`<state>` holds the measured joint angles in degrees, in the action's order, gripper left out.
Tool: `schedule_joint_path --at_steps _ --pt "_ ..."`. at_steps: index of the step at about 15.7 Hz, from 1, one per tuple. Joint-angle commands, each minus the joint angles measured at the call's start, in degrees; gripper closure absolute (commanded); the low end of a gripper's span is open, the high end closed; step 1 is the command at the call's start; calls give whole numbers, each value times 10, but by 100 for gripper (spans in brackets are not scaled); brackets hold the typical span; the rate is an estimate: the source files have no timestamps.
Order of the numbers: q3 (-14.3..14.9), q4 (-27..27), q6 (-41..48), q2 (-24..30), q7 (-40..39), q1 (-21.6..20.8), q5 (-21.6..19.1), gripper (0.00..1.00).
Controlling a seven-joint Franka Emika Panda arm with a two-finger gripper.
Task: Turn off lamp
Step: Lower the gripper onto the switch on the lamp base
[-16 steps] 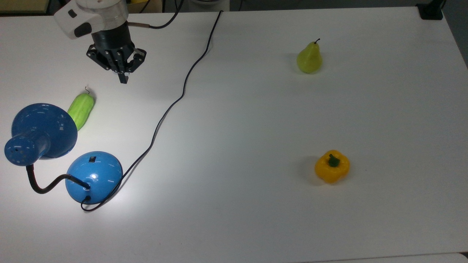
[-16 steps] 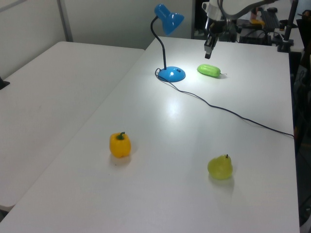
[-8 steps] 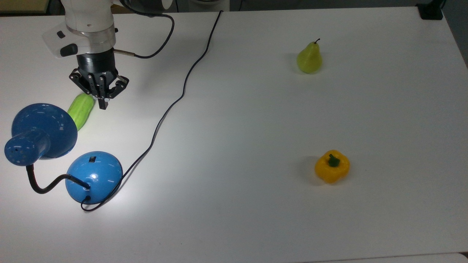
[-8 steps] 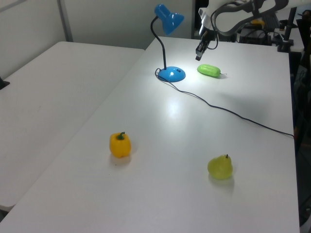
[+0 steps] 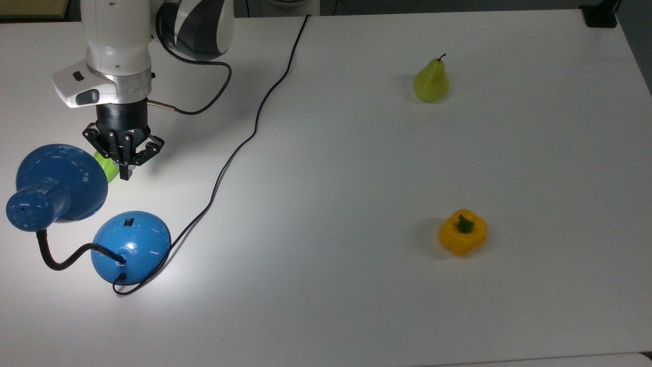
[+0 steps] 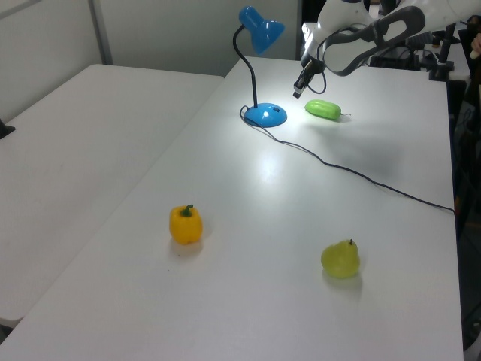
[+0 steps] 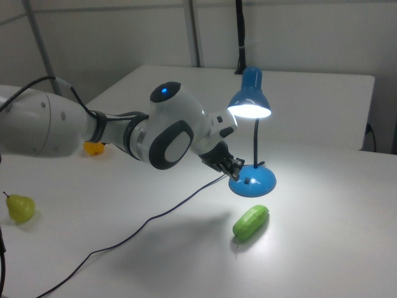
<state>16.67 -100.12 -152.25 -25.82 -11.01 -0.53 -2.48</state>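
The lamp is glossy blue, and in the right view its cone shade (image 7: 249, 102) glows, lit. Its dome base (image 5: 131, 247) stands at the top view's lower left, with a small black switch (image 5: 129, 221) on top and a black gooseneck (image 5: 56, 260) curving to the shade (image 5: 61, 181). My gripper (image 5: 125, 174) hangs shut with nothing held, above the table just beyond the base and beside the shade's rim. In the left view the gripper (image 6: 297, 92) hovers to the right of the base (image 6: 266, 115). In the right view the gripper (image 7: 236, 164) overlaps the base's left edge.
A green cucumber (image 7: 250, 222) lies next to the base, partly under my gripper in the top view. The black cord (image 5: 239, 142) runs from the base across the table (image 5: 356, 306) to its far edge. A pear (image 5: 431, 81) and a yellow pepper (image 5: 462, 232) sit far off at the top view's right.
My arm has swung toward the lamp, down and left in the top view, and lowered; the gripper now covers the cucumber's end. The lamp and fruit have not moved.
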Motion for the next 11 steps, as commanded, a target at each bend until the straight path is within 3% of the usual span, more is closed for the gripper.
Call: schedule_joint_path --at_steps 1,11 --pt "-1 47 -40 -52 0 12 -9 100" --pt "-30 102 -89 -123 2 28 -29 100"
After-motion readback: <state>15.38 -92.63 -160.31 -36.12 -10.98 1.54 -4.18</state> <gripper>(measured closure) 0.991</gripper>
